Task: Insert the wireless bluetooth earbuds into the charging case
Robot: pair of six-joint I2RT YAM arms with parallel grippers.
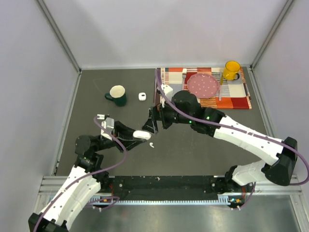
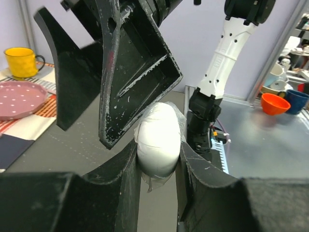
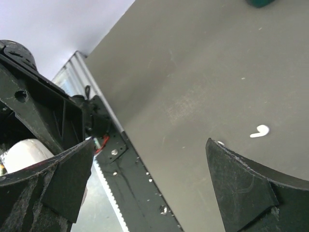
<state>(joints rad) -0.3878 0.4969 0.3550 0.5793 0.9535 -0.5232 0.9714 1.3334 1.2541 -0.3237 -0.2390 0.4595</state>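
Left gripper (image 2: 158,162) is clenched on a white, glossy, egg-shaped plastic charging case (image 2: 157,133). Both black fingers press its sides and the rounded end sticks out past the tips. Whether the lid is open or closed can't be told; the case is half hidden in the wrist views.

Right gripper (image 3: 149,144) has its jaws spread wide and grips nothing. From the left wrist it hangs just above the case, tilted, and looks apart from it.

One tiny white comma-shaped plastic earbud (image 1: 151,144) lies loose on the dark grey table (image 1: 193,150), close to the held case on its near side and touching neither gripper (it also shows beside the right finger from the right wrist). What looks like a second earbud partly shows beside the right finger.

Farther back are a dark green ceramic mug (image 1: 117,95) and, near it, a small white square box (image 1: 142,96). At far right a striped orange-red cloth placemat (image 1: 241,101) carries a pink dotted round plate (image 1: 203,85) and a yellow mug (image 1: 231,70).
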